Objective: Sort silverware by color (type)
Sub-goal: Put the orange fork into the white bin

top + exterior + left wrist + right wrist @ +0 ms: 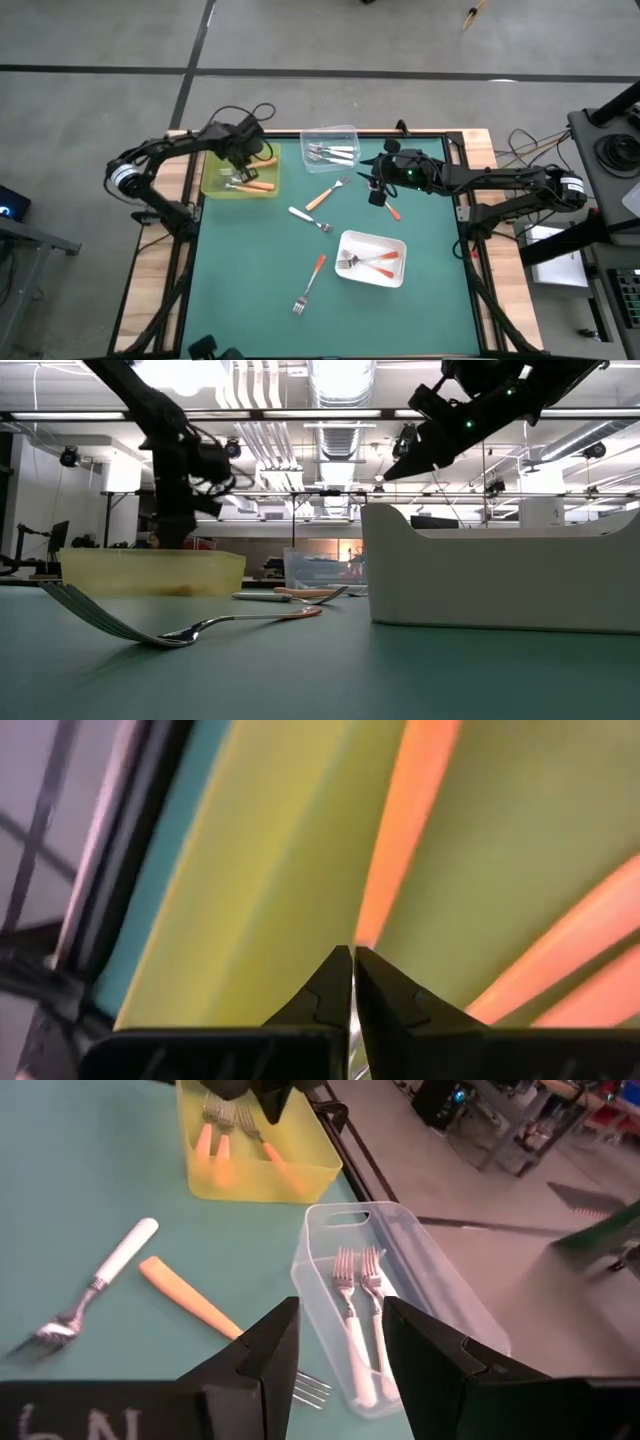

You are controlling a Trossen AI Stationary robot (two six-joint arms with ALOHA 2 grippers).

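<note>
Nearest the low camera, a red-orange-handled fork [308, 284] lies alone on open green counter [240, 290], while left fingers [352, 982] sit clenched inside the yellow tray [212, 186] and right fingers [340, 1350] hover released beside the clear tray [420, 1270].

There were three trays [329, 132] and about ten forks [309, 284], four of them loose on the desk [240, 290].

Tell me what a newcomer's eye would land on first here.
Three trays stand on the green mat: a yellow tray at far left, a clear tray at the far middle, a white tray nearer. The left pincer is shut above the yellow tray; the right pincer hangs open near a red-orange fork. Loose forks lie between.
</note>
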